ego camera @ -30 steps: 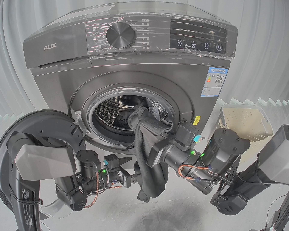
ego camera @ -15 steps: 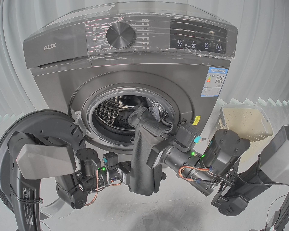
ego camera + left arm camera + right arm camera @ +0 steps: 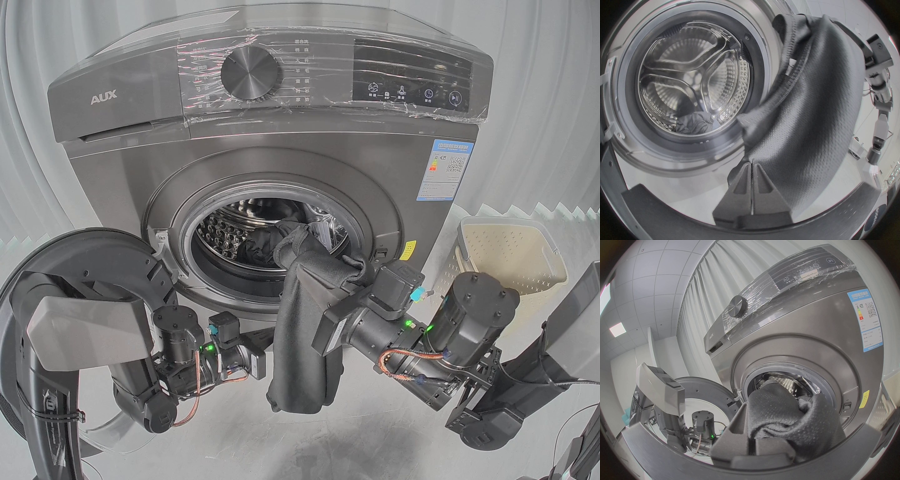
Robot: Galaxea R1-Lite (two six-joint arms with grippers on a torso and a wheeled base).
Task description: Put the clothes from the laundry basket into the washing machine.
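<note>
A black garment (image 3: 309, 325) hangs out of the washing machine's drum opening (image 3: 250, 237), its upper end on the rim and its lower end dangling toward the floor. My right gripper (image 3: 751, 440) is shut on the garment's upper fold, just in front of the opening; the cloth (image 3: 784, 418) drapes over its fingers. My left gripper (image 3: 752, 164) is shut, low and left of the hanging cloth (image 3: 806, 118), its tips at the cloth's edge (image 3: 270, 336). Another dark cloth (image 3: 693, 123) lies inside the drum.
The round machine door (image 3: 81, 262) stands swung open at the left, close behind my left arm. A cream laundry basket (image 3: 512, 262) stands on the floor right of the machine, behind my right arm. Bare grey floor (image 3: 262, 444) lies below the garment.
My left gripper pushed into the garment's lower part, then drew back to the left. The cloth's lower end swung and now hangs free. My right arm shifted slightly right.
</note>
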